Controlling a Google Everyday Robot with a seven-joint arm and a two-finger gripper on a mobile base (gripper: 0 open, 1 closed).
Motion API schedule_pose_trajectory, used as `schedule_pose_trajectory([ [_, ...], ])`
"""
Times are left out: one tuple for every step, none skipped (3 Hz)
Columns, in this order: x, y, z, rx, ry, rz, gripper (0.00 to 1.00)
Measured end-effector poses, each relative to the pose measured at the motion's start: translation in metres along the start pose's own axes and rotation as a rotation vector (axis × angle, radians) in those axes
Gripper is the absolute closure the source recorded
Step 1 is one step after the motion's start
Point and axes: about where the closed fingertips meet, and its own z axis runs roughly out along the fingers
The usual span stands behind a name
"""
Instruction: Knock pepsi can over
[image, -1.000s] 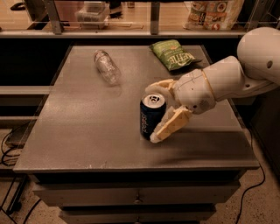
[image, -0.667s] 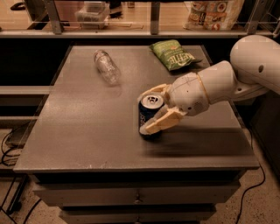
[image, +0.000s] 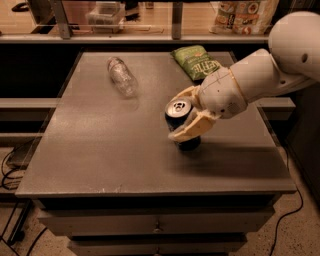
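Note:
The pepsi can (image: 178, 118) is dark blue with a silver top and is held in my gripper over the grey table (image: 100, 150), right of centre, tilted to the left with its top leaning away from its base. My gripper (image: 186, 114) reaches in from the right on a white arm. Its cream fingers (image: 192, 129) sit on either side of the can's upper half, one behind it and one in front, touching it.
A clear plastic bottle (image: 122, 75) lies on its side at the back left of the table. A green chip bag (image: 196, 61) lies at the back right. A shelf with bags and a box runs behind the table. Drawers sit below the front edge.
The gripper has closed on the can, and the can has gone from upright to leaning left.

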Motion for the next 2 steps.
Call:
schedule_pose_trajectory([
  [0.005, -0.019, -0.026, 0.042, 0.198, -0.061, 1.0],
  [0.012, -0.033, -0.03, 0.057, 0.388, -0.109, 0.84],
])
